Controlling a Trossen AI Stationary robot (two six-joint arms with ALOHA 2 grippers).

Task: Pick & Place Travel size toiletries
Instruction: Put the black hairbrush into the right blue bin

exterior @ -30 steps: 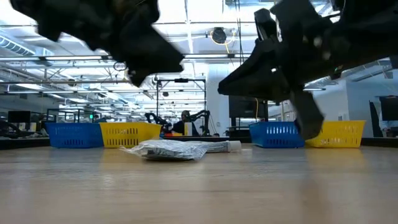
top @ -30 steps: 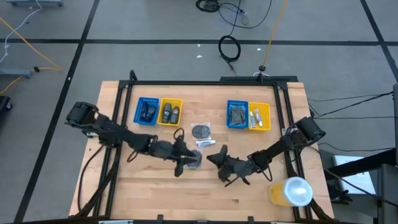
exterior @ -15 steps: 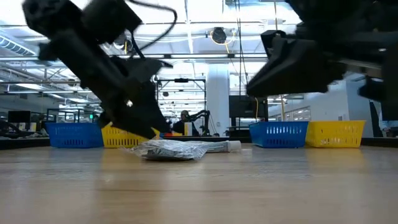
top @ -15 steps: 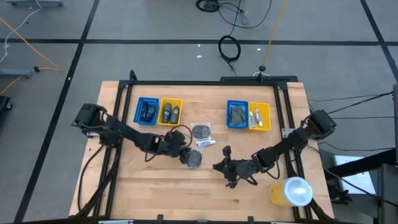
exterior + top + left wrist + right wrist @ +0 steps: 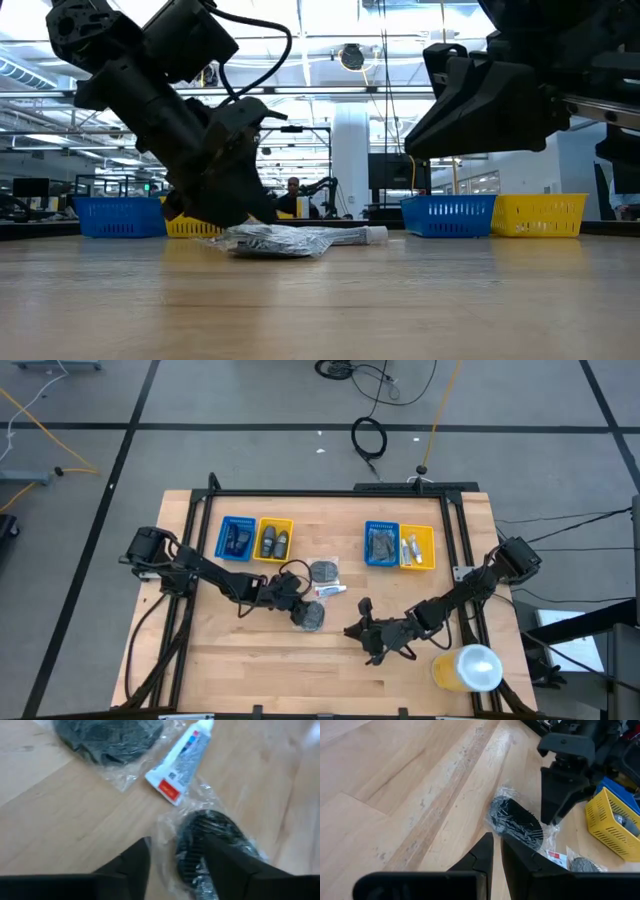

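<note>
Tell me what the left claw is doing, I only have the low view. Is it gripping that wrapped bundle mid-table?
Observer: No grip. The left wrist view shows the left claw open, one finger over a wrapped grey disc.
Operator: Is the bundle one item?
Observer: Three, seen from above: that disc, a second wrapped disc and a white tube between them.
Operator: Right claw?
Observer: The right claw is shut and empty, over bare table, apart from the disc.
</note>
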